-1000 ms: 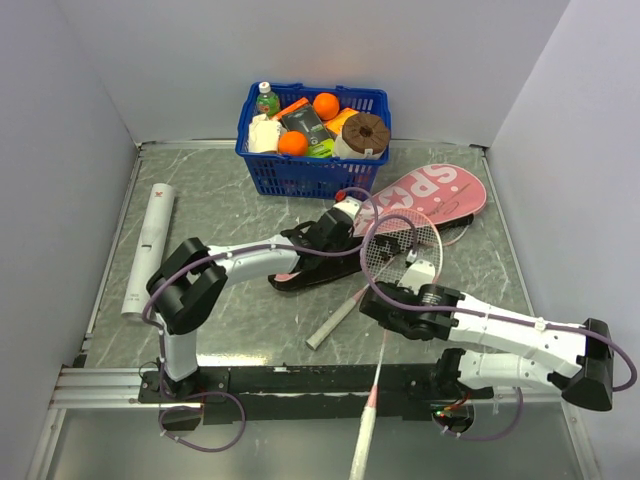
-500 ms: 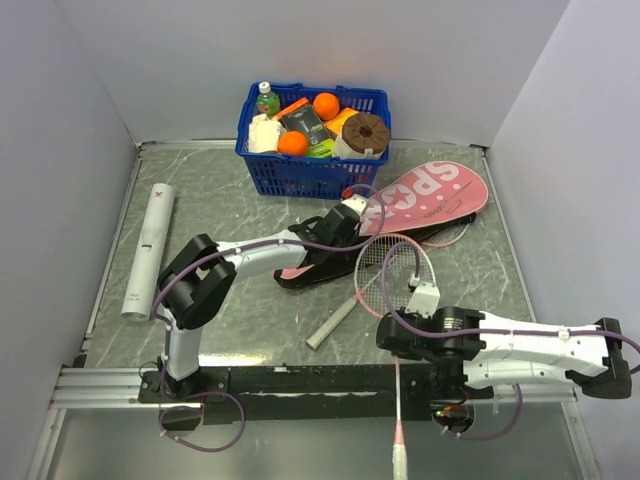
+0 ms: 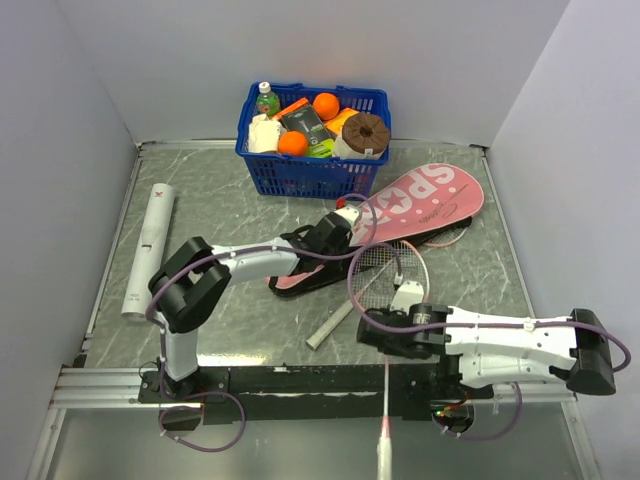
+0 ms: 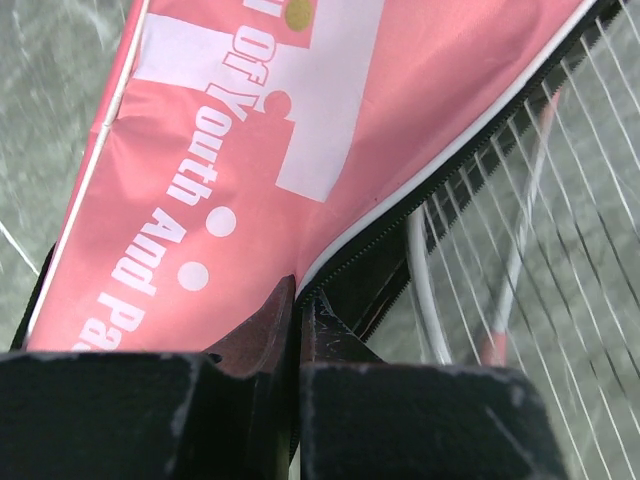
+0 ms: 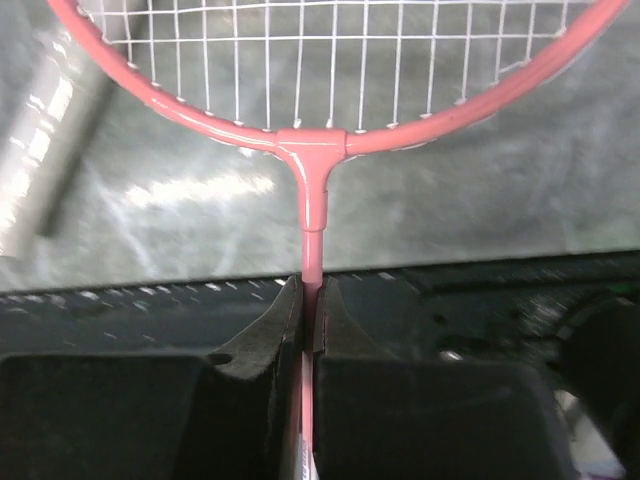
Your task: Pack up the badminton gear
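The pink "SPORT" cover with a black edge lies at the right back of the table. My left gripper is shut on the cover's zipped edge and holds its mouth up. My right gripper is shut on the thin pink shaft of a racket. That racket's head points toward the cover's mouth and its handle hangs over the near edge. A second racket's white handle lies on the table beneath. The long white tube lies at the left. No shuttlecocks show.
A blue plastic basket of groceries stands at the back centre, just behind the cover. Grey walls close in the table on three sides. A black rail runs along the near edge.
My right gripper has swung the held racket round, so its handle now points straight toward the near edge and its head sits closer to that edge. The left gripper has shifted the cover slightly.
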Tool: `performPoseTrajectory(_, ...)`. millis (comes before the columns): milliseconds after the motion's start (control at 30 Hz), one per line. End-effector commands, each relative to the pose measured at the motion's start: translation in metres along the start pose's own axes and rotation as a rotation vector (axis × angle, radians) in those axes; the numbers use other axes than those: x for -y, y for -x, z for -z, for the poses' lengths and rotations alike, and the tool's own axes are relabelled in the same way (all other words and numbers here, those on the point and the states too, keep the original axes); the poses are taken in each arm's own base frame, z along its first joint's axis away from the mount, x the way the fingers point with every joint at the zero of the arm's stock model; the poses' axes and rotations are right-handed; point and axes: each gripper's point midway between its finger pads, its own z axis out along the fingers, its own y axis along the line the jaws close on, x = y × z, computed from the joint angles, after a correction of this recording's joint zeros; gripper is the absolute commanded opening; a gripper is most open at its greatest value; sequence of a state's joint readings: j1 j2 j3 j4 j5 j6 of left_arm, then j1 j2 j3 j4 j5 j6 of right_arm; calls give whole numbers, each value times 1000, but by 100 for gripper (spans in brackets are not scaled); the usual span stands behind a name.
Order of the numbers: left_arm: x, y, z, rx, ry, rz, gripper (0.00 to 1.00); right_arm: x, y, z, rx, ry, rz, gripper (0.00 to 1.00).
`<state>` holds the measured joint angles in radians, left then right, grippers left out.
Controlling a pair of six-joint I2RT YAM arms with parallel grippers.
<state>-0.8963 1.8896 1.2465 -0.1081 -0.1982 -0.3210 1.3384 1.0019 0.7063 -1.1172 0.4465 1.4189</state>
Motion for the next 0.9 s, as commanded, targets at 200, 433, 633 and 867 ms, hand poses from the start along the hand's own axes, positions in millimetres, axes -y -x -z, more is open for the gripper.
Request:
performPoseTrajectory(200, 38, 10, 48, 71, -155, 51, 1, -29, 94, -44, 222, 130, -193, 0)
performPoseTrajectory(433, 46, -12, 61, 16, -193, 27, 1, -56, 152, -84, 233, 220, -179, 0)
performPoseTrajectory(633, 45, -24, 77, 1, -218, 22, 1, -57, 202, -110, 262, 221, -174, 0)
performPoseTrajectory(867, 61, -39, 87, -35, -278, 5, 1, -59, 249, -137, 283, 244, -186, 25)
